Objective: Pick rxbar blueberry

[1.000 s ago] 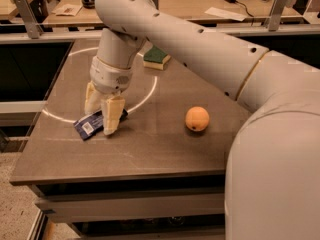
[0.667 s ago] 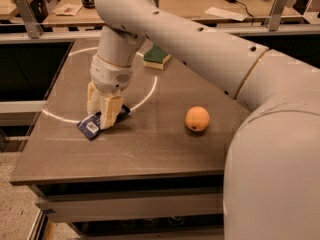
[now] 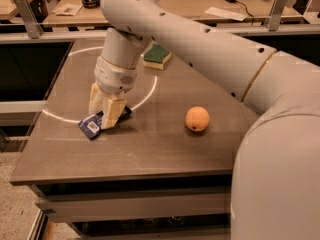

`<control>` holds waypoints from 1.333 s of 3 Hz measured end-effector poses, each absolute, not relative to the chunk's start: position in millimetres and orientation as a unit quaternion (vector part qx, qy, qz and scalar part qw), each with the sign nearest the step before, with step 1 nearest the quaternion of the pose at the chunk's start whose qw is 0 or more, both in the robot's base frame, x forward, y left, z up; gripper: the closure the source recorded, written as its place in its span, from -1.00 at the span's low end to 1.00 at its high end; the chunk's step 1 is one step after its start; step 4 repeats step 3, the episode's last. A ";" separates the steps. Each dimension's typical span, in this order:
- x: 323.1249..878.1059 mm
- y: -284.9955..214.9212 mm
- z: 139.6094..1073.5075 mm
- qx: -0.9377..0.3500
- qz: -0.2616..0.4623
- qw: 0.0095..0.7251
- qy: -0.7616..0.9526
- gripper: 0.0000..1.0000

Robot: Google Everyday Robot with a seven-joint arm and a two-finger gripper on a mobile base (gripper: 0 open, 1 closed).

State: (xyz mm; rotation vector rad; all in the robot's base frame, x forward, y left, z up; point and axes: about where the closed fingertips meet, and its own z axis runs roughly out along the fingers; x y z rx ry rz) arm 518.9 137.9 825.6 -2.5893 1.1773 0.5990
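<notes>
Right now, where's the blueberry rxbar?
In the camera view, the rxbar blueberry lies on the table's left side, right beneath the gripper, left of the orange fruit.

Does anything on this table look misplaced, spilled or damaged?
Nothing stands out. The rxbar blueberry lies flat, slanted to the table edge, with the gripper down over it. The sponge and the orange fruit sit apart, intact.

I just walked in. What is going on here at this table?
A robot arm reaches down to the dark table. Its tool is low, right at the rxbar blueberry, which lies near the table's left side and seems not yet lifted. An orange round fruit sits apart to the right, and a green-and-yellow sponge lies at the far side. Nothing touches either of them.
</notes>
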 end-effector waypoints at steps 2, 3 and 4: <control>504.3 118.3 883.3 -0.842 0.220 0.200 0.450 1.00; 503.5 117.0 885.7 -0.841 0.220 0.202 0.452 1.00; 503.5 117.0 885.7 -0.841 0.220 0.202 0.452 1.00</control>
